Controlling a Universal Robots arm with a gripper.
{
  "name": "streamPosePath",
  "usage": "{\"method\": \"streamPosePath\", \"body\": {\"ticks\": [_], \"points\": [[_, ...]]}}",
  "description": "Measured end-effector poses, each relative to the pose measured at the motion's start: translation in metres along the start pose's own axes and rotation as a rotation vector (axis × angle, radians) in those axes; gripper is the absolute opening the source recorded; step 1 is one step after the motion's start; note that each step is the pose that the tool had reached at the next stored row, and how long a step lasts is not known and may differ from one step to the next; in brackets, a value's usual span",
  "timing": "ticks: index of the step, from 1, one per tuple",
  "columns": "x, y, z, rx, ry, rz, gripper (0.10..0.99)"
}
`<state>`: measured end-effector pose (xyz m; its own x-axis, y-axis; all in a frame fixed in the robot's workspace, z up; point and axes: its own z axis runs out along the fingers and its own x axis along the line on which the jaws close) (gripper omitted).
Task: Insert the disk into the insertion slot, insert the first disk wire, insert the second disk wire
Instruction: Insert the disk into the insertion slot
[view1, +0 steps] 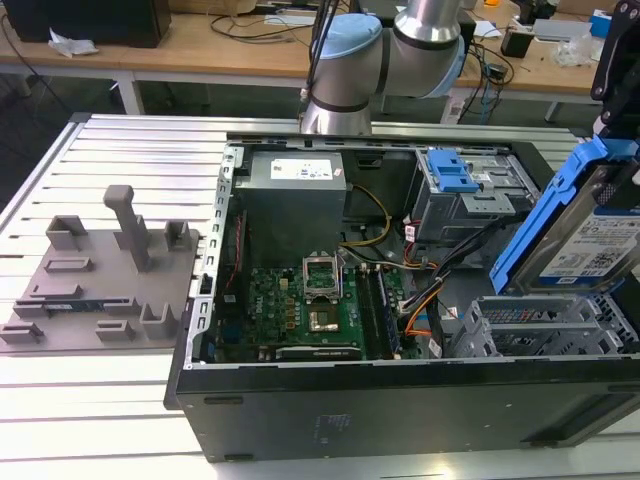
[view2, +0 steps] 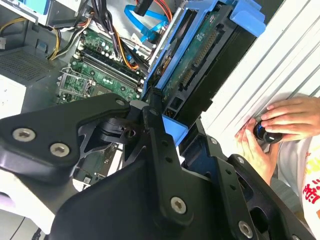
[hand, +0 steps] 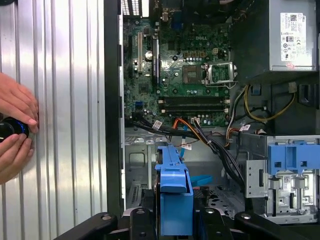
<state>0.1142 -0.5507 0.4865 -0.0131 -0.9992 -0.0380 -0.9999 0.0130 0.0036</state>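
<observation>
Gripper fingers clenched on silver rectangular hard drive in bright blue plastic carrier, held tilted just above grey perforated sheet-metal drive cage at the exterior view's right. Thin light-blue flat cable lies inside black computer case.

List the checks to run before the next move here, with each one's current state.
1. Silver hard drive in a blue plastic carrier held in the jaws: ok.
2. Drive level with the grey perforated sheet-metal cage: not ok, it hangs tilted above it.
3. Thin light-blue flat cable clear of the bay: cannot tell.
4. Person's hands outside the black computer case: ok, on the ribbed metal table.
</observation>
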Motion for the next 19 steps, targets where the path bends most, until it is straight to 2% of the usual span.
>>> {"method": "streamPosePath", "body": {"ticks": [19], "points": [[0.0012, -0.0006, 0.0072, 0.0, 0.0007, -0.005, 0.365]]}}
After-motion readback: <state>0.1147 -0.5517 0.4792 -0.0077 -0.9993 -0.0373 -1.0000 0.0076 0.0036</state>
